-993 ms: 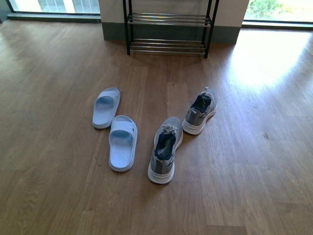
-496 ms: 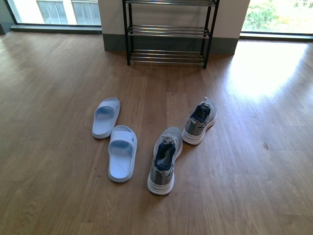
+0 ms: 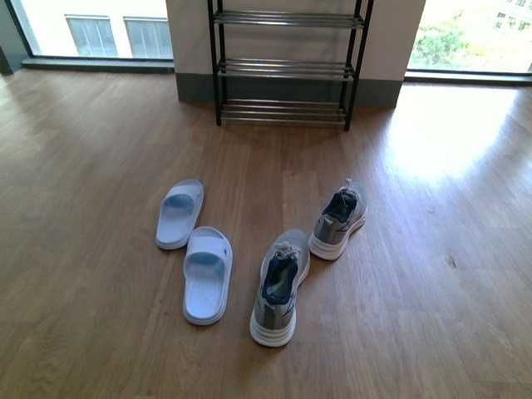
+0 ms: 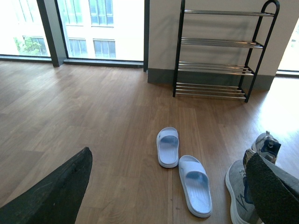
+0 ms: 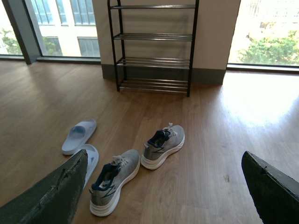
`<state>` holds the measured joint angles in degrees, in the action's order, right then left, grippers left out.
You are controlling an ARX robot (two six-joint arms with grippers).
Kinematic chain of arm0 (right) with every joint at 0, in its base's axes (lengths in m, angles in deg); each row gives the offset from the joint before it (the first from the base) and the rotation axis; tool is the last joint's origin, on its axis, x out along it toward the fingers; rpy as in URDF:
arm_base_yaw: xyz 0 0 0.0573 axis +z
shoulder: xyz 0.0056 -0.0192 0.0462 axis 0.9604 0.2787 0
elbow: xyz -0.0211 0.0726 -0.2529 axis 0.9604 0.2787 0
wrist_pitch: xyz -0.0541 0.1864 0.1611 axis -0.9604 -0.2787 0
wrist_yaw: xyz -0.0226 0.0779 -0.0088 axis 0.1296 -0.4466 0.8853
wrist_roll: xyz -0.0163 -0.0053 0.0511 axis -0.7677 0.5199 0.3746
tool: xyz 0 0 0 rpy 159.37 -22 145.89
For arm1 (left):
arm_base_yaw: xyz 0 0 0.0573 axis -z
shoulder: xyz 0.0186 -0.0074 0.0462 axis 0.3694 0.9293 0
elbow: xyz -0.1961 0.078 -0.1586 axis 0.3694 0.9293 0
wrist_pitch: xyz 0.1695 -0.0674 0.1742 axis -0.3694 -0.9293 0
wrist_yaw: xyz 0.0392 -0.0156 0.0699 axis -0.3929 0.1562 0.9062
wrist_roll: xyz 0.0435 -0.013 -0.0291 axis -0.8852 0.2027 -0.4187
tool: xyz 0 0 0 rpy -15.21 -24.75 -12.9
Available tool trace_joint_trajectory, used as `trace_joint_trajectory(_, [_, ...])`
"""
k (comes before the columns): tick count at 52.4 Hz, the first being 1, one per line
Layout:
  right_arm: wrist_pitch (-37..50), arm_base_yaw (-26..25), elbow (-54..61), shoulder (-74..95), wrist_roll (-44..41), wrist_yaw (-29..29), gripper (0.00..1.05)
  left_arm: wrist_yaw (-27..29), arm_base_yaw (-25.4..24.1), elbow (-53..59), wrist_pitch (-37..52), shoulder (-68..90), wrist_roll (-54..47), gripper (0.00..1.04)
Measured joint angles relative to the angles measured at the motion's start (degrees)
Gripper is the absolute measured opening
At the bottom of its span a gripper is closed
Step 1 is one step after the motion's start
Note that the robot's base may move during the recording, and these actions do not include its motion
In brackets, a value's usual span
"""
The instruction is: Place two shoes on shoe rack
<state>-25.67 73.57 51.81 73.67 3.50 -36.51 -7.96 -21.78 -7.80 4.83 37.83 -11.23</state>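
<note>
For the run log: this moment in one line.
near sneaker, far sneaker: on floor | shoe rack: ahead | left gripper: open | right gripper: open

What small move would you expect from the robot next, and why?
Probably lower the right gripper, open and holding nothing, toward the nearer grey sneaker. Both sneakers sit on the floor, the other sneaker just beyond it, the shoe rack farther off; the left gripper is open too.

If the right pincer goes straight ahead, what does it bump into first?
Probably the shoe rack: it stands on the wooden floor in line with the open right pincer. Depth is hard to judge.
</note>
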Motion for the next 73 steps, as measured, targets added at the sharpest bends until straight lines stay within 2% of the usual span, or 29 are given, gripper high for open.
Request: trace_joint_trajectory(73, [0.0, 0.0, 0.0, 0.0, 0.0, 0.0, 0.96, 0.0, 0.0, 0.0, 0.0, 0.0, 0.0, 0.95])
